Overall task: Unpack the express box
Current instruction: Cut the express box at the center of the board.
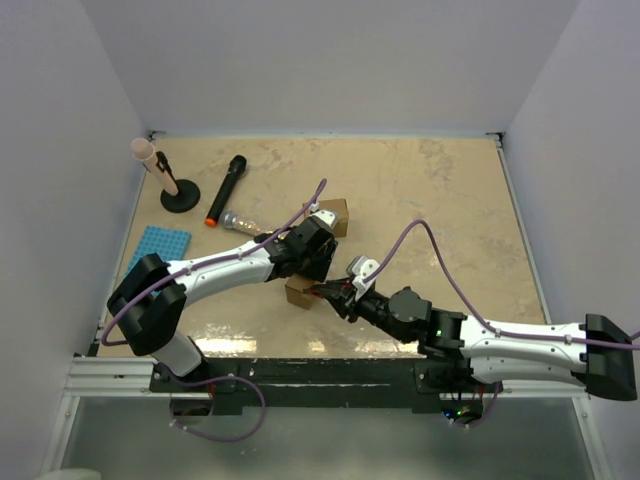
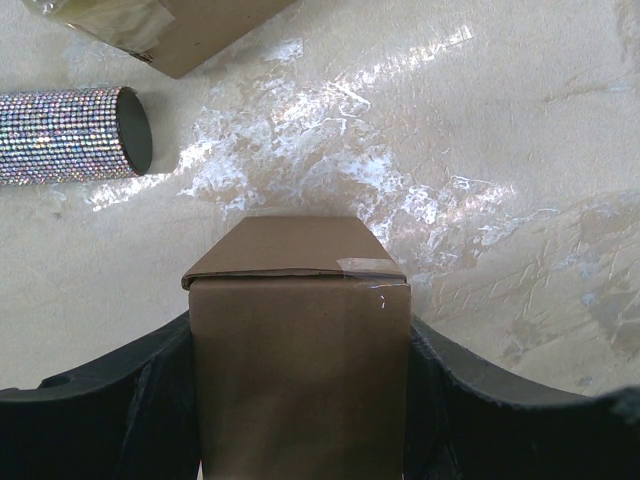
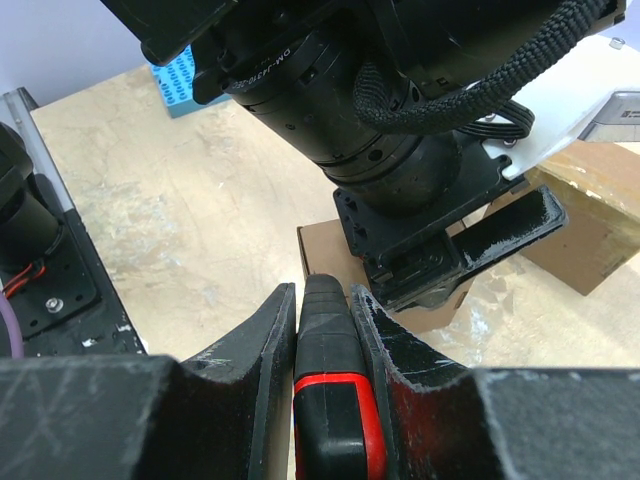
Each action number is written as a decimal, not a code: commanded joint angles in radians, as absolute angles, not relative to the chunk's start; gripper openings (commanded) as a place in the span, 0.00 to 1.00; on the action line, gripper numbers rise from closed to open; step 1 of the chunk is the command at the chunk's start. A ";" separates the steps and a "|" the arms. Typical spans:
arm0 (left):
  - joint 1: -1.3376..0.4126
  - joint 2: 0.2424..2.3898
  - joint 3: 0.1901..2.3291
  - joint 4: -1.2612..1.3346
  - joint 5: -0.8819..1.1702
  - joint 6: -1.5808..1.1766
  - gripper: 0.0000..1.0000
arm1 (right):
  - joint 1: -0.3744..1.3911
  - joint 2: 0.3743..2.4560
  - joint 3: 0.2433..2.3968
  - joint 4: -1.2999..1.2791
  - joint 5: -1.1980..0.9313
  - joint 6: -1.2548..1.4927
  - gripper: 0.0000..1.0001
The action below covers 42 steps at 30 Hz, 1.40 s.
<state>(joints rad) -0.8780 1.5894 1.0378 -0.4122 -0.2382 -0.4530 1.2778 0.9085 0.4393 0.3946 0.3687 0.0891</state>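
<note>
Judging by the closed flap, you have barely begun: the box (image 2: 295, 255) sits just 7 o'clock of table centre, clamped across its sides by the left gripper (image 2: 300, 400), and the tape (image 2: 365, 267) on its seam looks intact. The right gripper (image 3: 322, 300) is closed narrow on a black-and-red tool (image 3: 330, 400), probably a cutter, its tip close to the box from 4 o'clock. Slitting, opening and emptying all remain.
</note>
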 commanded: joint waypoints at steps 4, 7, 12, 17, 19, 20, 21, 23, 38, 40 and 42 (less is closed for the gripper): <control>-0.879 1.634 1.025 -0.465 -0.184 -0.449 0.27 | 1.272 0.907 0.474 0.354 0.463 0.080 0.00; -0.879 1.634 1.028 -0.471 -0.187 -0.448 0.27 | 1.272 0.919 0.489 0.341 0.472 0.094 0.00; -0.880 1.635 1.029 -0.472 -0.189 -0.445 0.27 | 1.272 0.968 0.561 0.250 0.482 0.107 0.00; -0.879 1.638 1.029 -0.471 -0.187 -0.448 0.27 | 1.272 1.017 0.615 0.192 0.477 0.109 0.00; -0.879 1.638 1.031 -0.472 -0.186 -0.446 0.27 | 1.272 1.025 0.630 0.170 0.472 0.113 0.00; -0.879 1.640 1.034 -0.472 -0.186 -0.445 0.27 | 1.272 1.029 0.637 0.163 0.469 0.117 0.00; -0.879 1.640 1.034 -0.476 -0.186 -0.443 0.27 | 1.272 1.034 0.641 0.149 0.468 0.121 0.00; -0.881 1.640 1.035 -0.476 -0.189 -0.442 0.27 | 1.272 1.032 0.646 0.138 0.466 0.126 0.00; -0.879 1.646 1.032 -0.477 -0.199 -0.442 0.27 | 1.272 1.006 0.647 0.066 0.463 0.156 0.00; -0.881 1.647 1.034 -0.479 -0.201 -0.442 0.27 | 1.272 0.996 0.644 0.061 0.463 0.160 0.00; -0.879 1.649 1.034 -0.480 -0.202 -0.440 0.27 | 1.273 0.986 0.640 0.054 0.463 0.163 0.00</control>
<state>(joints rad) -0.8783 1.5970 1.0454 -0.4187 -0.2428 -0.4282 1.2808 1.0077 0.6296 0.1478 0.4099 0.1642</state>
